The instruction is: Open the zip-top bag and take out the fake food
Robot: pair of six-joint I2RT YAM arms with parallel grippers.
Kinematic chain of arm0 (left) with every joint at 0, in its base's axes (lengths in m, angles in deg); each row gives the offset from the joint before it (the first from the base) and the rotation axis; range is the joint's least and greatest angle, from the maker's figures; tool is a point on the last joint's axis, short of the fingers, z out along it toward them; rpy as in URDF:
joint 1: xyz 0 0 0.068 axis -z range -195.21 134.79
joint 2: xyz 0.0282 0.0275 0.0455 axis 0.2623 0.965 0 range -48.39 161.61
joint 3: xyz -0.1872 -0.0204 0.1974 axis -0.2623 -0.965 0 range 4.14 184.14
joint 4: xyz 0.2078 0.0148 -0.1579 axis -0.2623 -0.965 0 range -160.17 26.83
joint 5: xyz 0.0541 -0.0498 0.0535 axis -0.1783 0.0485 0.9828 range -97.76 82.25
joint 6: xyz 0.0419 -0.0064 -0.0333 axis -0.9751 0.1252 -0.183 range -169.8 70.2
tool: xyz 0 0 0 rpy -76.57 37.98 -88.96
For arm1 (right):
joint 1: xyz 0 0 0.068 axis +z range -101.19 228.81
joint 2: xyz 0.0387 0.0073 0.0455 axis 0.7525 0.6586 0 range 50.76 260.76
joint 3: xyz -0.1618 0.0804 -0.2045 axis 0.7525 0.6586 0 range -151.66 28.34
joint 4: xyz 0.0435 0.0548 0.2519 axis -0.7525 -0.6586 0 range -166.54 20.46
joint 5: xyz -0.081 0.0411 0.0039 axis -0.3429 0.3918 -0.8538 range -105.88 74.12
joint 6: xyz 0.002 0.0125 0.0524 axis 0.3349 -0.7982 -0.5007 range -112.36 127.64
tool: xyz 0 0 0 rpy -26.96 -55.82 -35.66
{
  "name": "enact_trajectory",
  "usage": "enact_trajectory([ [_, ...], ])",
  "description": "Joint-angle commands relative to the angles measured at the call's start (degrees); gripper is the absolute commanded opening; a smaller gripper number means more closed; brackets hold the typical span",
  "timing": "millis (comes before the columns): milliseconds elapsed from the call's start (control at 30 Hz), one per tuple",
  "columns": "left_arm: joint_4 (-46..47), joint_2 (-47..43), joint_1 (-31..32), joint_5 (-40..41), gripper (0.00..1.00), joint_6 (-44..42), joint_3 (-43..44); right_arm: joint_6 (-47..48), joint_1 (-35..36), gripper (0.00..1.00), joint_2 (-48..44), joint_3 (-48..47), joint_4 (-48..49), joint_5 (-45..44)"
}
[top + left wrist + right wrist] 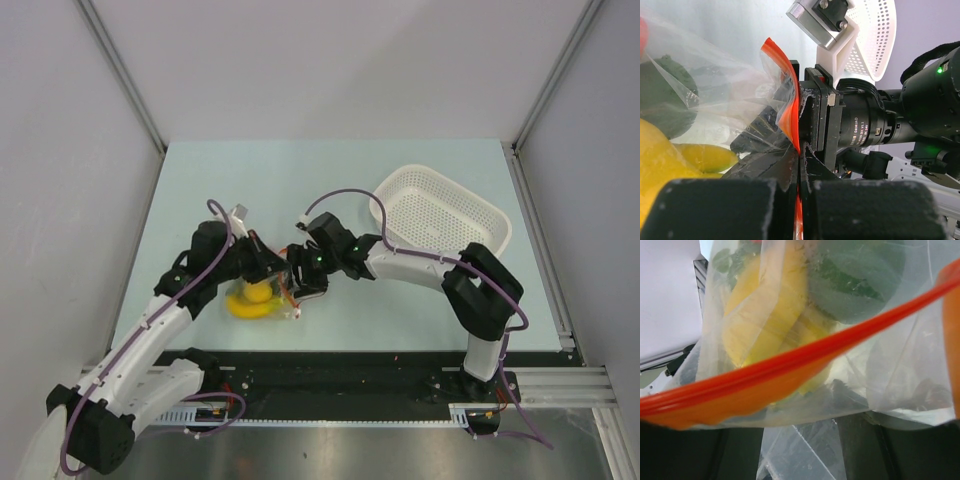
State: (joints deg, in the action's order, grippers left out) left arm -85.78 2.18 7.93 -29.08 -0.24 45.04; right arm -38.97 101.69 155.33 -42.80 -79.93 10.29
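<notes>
Between the matt black pads (765, 167) of the left gripper (799, 157), the zip-top bag (725, 85) is crinkly glossy clear plastic, its red strip (789, 107) smooth; the fake food (765, 310) shiny plastic

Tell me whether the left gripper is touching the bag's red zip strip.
Touching. In the left wrist view the left gripper is shut on the red zip strip of the zip-top bag, the strip pinched between its fingers.

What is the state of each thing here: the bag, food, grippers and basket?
zip-top bag: pinched at its red strip.
fake food: inside the bag.
left gripper: shut on the red strip.
right gripper: at the bag's mouth; open.
basket: upright, nothing seen inside.
</notes>
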Motion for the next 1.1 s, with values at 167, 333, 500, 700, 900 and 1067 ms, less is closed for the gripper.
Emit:
enact_trajectory([
  [167, 3.98, -0.64, 2.61, -1.27, 0.0, 3.26, -0.91, -6.29, 1.34, 0.59, 2.74, 2.4, 9.6, 2.74],
  [333, 3.45, -1.08, 4.72, -0.13, 0.0, 3.88, -1.35, -9.46, 1.61, 0.57, 4.67, 2.67, 11.8, 2.3],
  [500, 2.4, -2.48, 5.69, 0.75, 0.0, 4.49, -2.23, -10.78, 2.14, 0.51, 5.38, 2.84, 11.8, 0.72],
  [700, 1.17, -4.95, 5.96, 2.16, 0.0, 4.84, -3.64, -10.26, 2.31, 0.13, 4.32, 2.93, 11.1, -0.86],
  [900, -0.5, -6.36, 5.96, 3.48, 0.0, 2.21, -2.5, -6.4, 1.61, 0.0, -1.46, 2.49, 6.02, -2.97],
  [1067, -2.61, -6.01, 5.96, 4.36, 0.0, -1.91, 0.39, -0.68, 1.43, 0.0, -5.61, -1.46, -6.28, -8.41],
])
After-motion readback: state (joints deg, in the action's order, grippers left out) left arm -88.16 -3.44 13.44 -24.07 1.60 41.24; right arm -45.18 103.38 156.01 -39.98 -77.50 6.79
